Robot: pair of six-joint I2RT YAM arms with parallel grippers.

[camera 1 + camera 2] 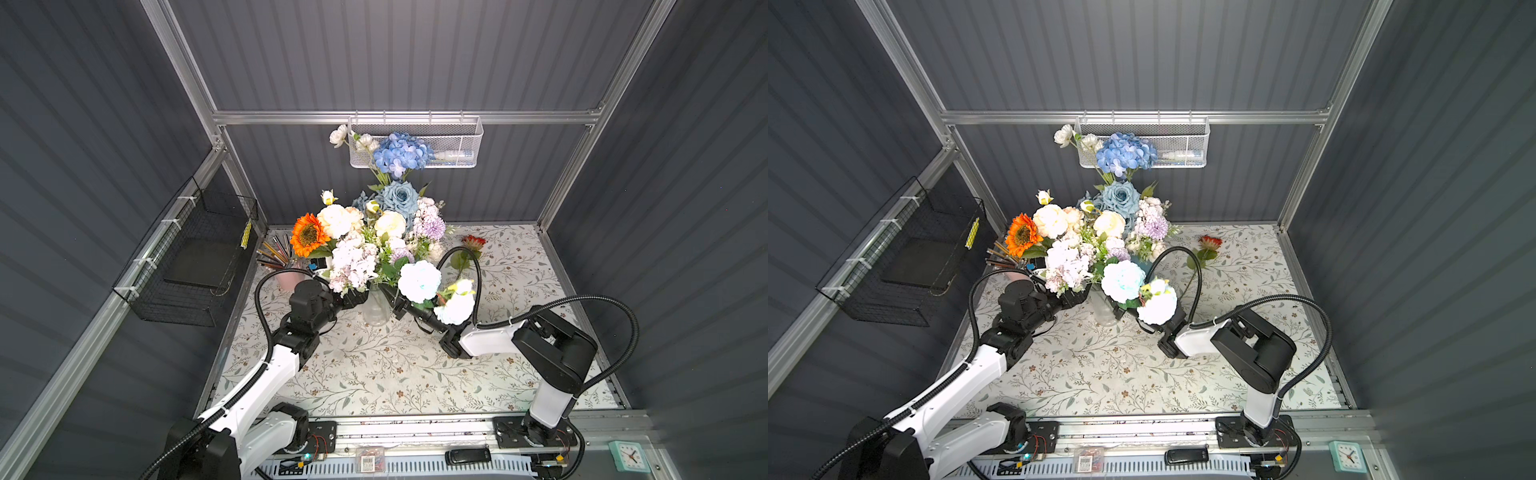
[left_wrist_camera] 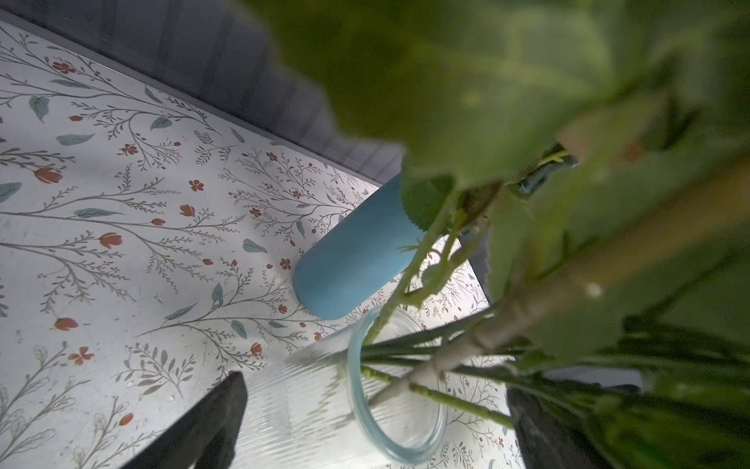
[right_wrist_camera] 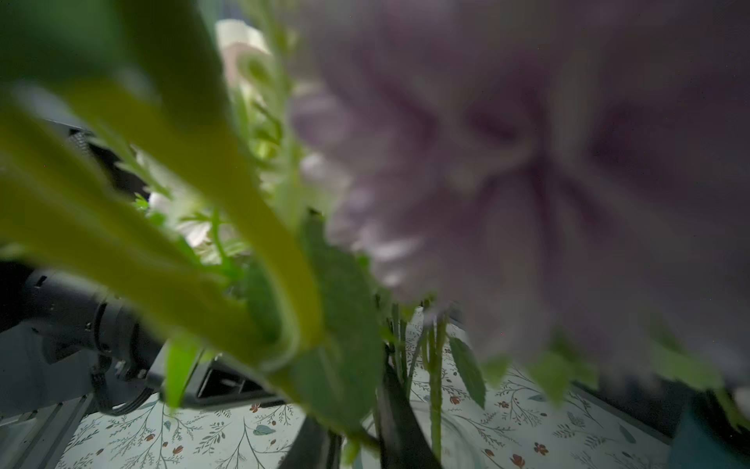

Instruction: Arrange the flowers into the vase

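The desk [image 1: 395, 374] carries the whole arrangement. Most of the flowers [image 1: 374, 241] stand massed at its centre, with several stems entering the mouth of the clear glass vase [image 1: 376, 309].

Judge the step in hand as seating a stem in that vase.

- **Left end effector** [image 1: 360, 296]: wide open and holding nothing, with its fingers [image 2: 219, 422] flanking the vase rim.
- **Right end effector** [image 1: 387, 294]: buried in stems and leaves just beside the vase, nearly closed on flower stems.
- **Red sunflower** [image 1: 473, 242]: lies on the desk, well apart from the vase.

Next, withdraw the right arm without dragging stems, then fetch that sunflower.
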